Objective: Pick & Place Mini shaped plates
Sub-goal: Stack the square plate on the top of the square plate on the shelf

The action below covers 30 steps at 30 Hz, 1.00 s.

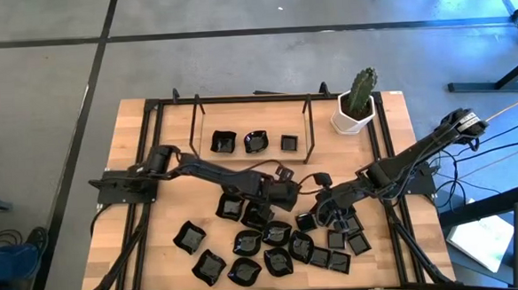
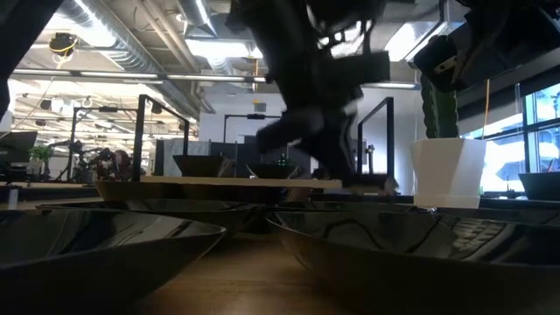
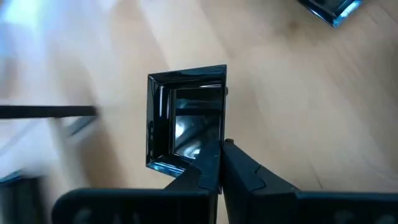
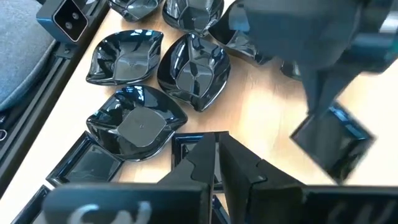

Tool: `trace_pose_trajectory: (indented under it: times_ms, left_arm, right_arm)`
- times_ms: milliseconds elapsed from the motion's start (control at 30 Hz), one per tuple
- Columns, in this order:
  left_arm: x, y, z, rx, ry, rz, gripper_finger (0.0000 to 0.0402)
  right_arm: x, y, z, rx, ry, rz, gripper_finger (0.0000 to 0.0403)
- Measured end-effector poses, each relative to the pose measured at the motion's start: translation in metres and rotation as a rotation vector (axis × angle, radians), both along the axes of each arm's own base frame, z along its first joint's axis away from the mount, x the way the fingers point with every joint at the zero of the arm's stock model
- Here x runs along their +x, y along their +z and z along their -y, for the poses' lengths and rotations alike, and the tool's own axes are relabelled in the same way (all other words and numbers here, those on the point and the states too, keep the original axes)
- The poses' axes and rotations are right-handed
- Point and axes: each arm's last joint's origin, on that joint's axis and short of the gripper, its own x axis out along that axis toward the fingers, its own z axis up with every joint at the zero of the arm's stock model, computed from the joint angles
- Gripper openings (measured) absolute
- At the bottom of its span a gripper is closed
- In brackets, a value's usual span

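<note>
Several glossy black mini shaped plates (image 1: 273, 246) lie on the near half of the wooden table. Three more (image 1: 256, 142) rest inside the black frame at the far side. My left gripper (image 1: 288, 195) is over the table's middle, shut on a small square plate (image 3: 186, 118). That plate also shows in the right wrist view (image 4: 333, 146), hanging below the blurred fingers. My right gripper (image 4: 219, 146) is shut just right of it. It hovers over a group of square plates (image 4: 84, 165) and wavy plates (image 4: 137, 127), with nothing between its fingers. My left gripper pinches the square plate's rim (image 3: 208, 155) between its two fingers, close to one corner. The fingers slant down from the table's left. The plate hangs tilted below the fingertips, its hollow facing the wrist, lifted clear of the table.
A white pot with a green cactus (image 1: 355, 111) stands at the far right corner. The black wire frame (image 1: 250, 119) spans the far middle. Black rails (image 1: 146, 195) run along both side edges. Bare wood (image 1: 331, 163) shows between the frame and the plates.
</note>
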Motion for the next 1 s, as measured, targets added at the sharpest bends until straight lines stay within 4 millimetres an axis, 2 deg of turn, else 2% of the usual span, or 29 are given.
trace_pose_trajectory:
  times_ms: [167,300,467,800,1000]
  left_arm:
    - [-0.007,0.028,0.008,0.095,0.042,0.086,0.0003]
    - [-0.011,0.045,-0.001,0.140,0.101,0.128,0.0003]
    - [-0.011,0.050,-0.026,0.134,0.176,0.123,0.0003]
    - [-0.005,0.049,-0.095,0.019,0.298,0.146,0.0003]
    - [-0.006,0.048,-0.117,-0.033,0.353,0.152,0.0003]
  right_arm:
    - [-0.001,0.000,-0.002,0.009,0.009,-0.003,0.0025]
    - [-0.001,0.000,-0.003,0.010,0.014,-0.003,0.0025]
    - [-0.001,0.000,-0.003,0.023,0.002,-0.009,0.0025]
    - [-0.001,0.000,-0.003,0.030,0.006,-0.011,0.0025]
    - [-0.001,0.000,-0.003,0.029,0.006,-0.011,0.0025]
